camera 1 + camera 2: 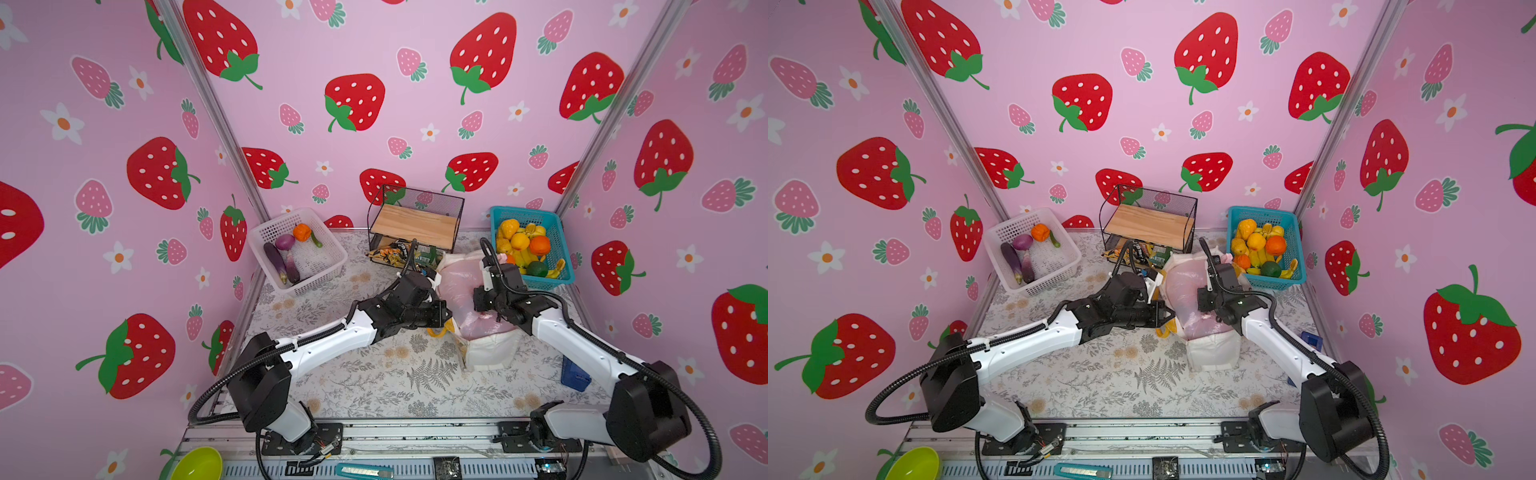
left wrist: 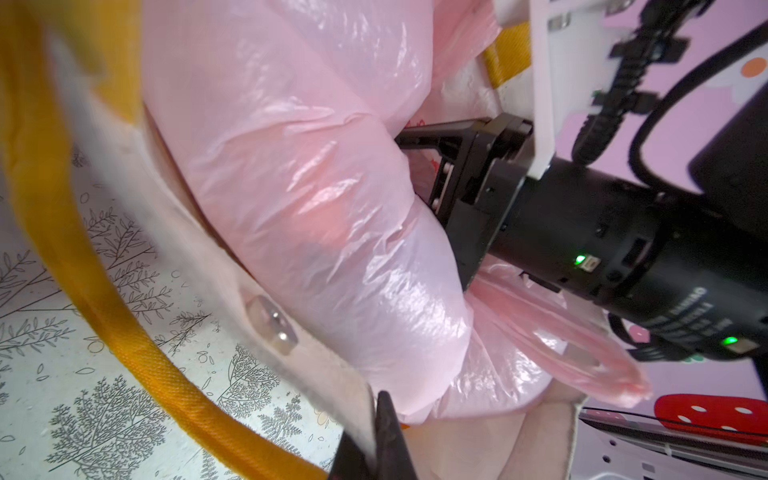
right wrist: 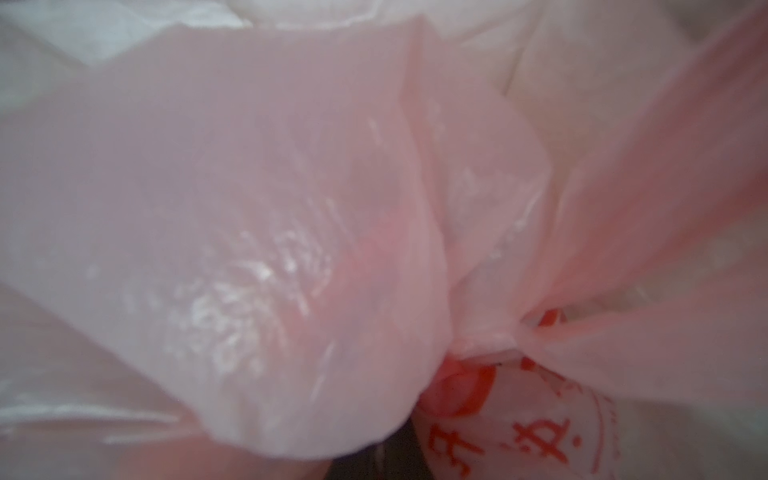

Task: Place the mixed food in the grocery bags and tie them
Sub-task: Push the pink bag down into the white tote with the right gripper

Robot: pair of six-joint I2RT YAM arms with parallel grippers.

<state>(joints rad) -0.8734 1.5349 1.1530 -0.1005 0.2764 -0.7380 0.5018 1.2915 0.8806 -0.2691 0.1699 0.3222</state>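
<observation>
The white canvas tote [image 1: 494,353] [image 1: 1212,353] stands right of centre in both top views, with the bulging pink plastic bag [image 1: 457,286] [image 2: 311,187] stuffed into its mouth. The film hides the mixed food inside. My left gripper [image 1: 446,316] [image 2: 376,440] is shut on the tote's left rim, next to a yellow handle [image 2: 83,291]. My right gripper [image 1: 478,301] [image 3: 382,461] presses into the bag from the right. It is shut, and pink film folds over its fingers. The bag's gathered neck [image 3: 486,345] lies just ahead of it.
A white basket [image 1: 336,249] with aubergines and an onion sits back left. A wire shelf [image 1: 415,224] at the back has snack packets [image 1: 388,253] under it. A blue basket [image 1: 561,249] of fruit is back right. A blue box [image 1: 575,374] lies beside the right arm.
</observation>
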